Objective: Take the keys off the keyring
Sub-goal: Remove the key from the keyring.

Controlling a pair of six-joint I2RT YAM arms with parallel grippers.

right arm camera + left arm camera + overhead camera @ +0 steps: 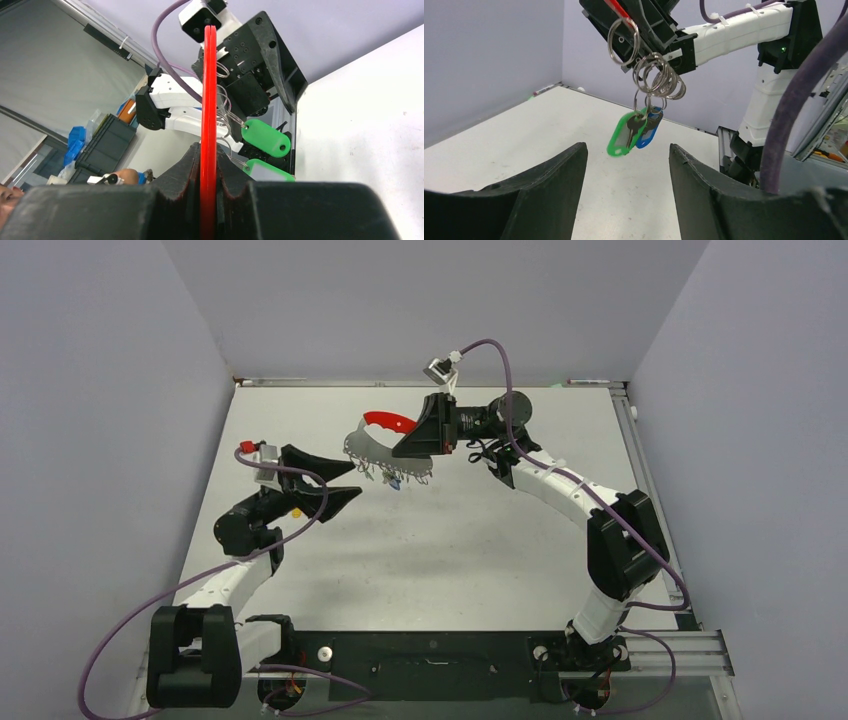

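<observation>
You could read no text, number, brand or sign in any view, and the white insert of the green key tag [269, 172] showed you nothing legible.

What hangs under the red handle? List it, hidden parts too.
Silver rings, then a green tag with a key against it, and a blue tag behind. Any further keys are hidden by the tags.

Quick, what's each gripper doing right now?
Left gripper: open, holding nothing.
Right gripper: closed on the keyring, by its red handle.
</observation>
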